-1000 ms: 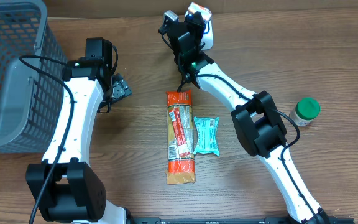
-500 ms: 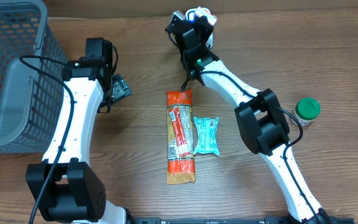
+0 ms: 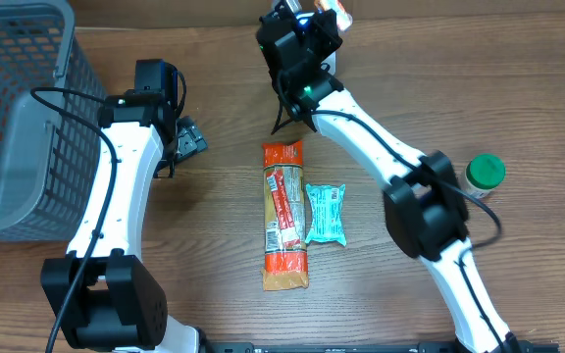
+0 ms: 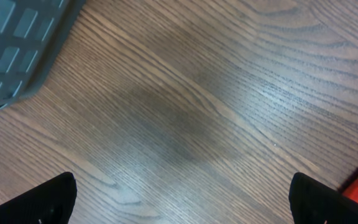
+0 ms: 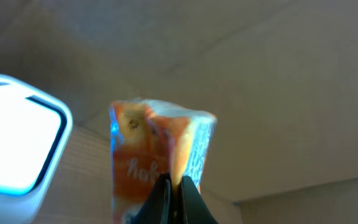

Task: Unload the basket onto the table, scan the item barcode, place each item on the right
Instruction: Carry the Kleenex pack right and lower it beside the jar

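— How are the arms built?
— White links [image 3: 116, 186] are joined by bulky black joints [image 3: 420, 201]; thin black cables [image 3: 57, 95] are run along both.
— Any markings?
— A green light [image 3: 305, 98] is seen upper centre. Black fingers [image 4: 48, 199] are fitted.

the pouch [image 5: 146, 149] is orange, the basket [image 3: 20, 118] grey
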Motion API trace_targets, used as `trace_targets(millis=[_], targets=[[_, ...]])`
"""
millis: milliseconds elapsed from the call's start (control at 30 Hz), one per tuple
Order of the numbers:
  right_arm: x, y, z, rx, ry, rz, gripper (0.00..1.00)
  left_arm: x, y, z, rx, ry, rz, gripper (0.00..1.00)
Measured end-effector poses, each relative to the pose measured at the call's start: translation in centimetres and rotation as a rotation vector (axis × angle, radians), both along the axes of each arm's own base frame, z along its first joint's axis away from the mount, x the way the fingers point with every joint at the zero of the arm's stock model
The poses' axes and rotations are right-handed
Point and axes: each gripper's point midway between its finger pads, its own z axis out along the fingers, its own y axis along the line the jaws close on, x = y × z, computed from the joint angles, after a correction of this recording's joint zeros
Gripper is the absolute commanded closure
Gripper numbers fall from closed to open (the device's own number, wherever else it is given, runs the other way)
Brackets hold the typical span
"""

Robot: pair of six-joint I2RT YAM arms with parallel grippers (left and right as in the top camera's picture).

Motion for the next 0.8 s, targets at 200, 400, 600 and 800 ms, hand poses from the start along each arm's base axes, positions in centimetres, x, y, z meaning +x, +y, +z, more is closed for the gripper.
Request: trace_targets(millis=[200,400,600,800], targets=[[-8.6,-1.9,6.4,0.266,0.168,0.039,0.96,0.0,0.0,0.0,0.000,0.000,0.000,0.00],[-16.9,-6.0,8.5,0.577,0.420,0.013,0.96,0.0,0.0,0.0,0.000,-0.001,0.000,0.00],[-20.7,-10.7,4.2,0.741,0.682,-0.198,0.96,0.0,0.0,0.0,0.000,0.000,0.000,0.00],[-21.4,-13.0,-1.3,0.789,0.808,-0.346,0.96,0.0,0.0,0.0,0.000,0.000,0.000,0.00]])
